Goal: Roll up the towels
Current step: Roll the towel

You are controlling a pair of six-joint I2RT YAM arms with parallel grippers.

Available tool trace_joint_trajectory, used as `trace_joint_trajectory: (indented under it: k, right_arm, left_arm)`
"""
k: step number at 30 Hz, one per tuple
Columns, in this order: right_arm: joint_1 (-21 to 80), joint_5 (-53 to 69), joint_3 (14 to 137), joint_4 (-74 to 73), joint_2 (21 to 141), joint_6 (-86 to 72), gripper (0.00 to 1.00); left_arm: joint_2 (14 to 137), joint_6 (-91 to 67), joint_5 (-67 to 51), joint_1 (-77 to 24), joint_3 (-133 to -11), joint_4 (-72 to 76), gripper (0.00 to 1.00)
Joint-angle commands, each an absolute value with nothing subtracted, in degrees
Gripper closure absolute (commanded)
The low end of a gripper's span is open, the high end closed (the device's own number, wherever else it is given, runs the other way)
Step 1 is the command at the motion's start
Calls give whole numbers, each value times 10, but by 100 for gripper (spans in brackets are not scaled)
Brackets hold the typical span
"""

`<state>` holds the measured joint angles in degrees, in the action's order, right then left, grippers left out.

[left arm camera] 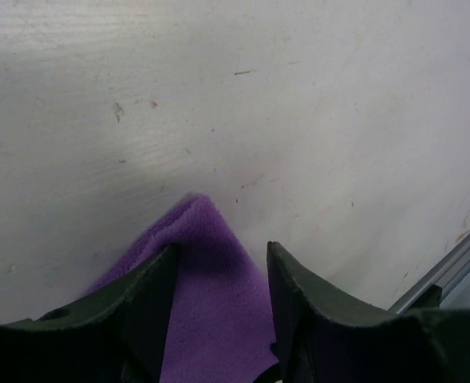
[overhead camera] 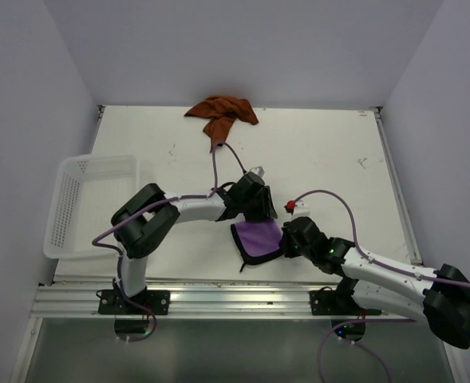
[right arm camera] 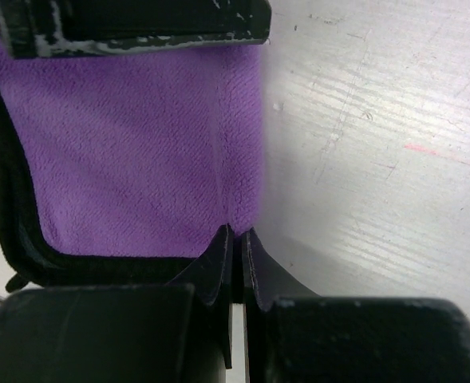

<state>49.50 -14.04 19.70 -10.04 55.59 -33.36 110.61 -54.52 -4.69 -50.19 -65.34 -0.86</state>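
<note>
Flat purple towel [right arm camera: 139,144] lies just ahead of right end effector [right arm camera: 236,233], pinched shut on its near edge; left end effector [left arm camera: 220,254], half-open, straddles its corner.

The right gripper [right arm camera: 235,239] was closed on the near edge of the purple towel [right arm camera: 131,144], black-edged, lying on the scuffed white table [right arm camera: 378,159].

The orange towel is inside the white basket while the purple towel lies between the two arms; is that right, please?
Not quite: the top external view shows the orange towel crumpled on the table at its far edge, outside the white basket. The purple towel does lie between the two arms.
</note>
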Motion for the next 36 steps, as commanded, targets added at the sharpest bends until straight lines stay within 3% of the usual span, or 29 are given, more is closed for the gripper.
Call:
trace_joint_trajectory:
  k: [1, 8, 20, 26, 33, 36]
  right_arm:
    - [498, -150, 191, -77, 542, -332, 100]
    - [499, -152, 191, -77, 541, -330, 100]
    - [512, -188, 180, -68, 516, -337, 100]
    - [512, -197, 185, -62, 532, -340, 100]
    - [512, -208, 171, -68, 507, -358, 100]
    - [512, -206, 169, -70, 506, -358, 100]
  left_arm:
    - [1124, -565, -3, -504, -674, -44, 47]
    - [1148, -558, 46, -512, -729, -122, 46]
    - [1222, -535, 131, -541, -847, -283, 53]
    - [1283, -528, 158, -561, -923, -350, 64]
    - [1307, -539, 174, -568, -945, -376, 95]
    - [1303, -545, 178, -568, -940, -372, 100]
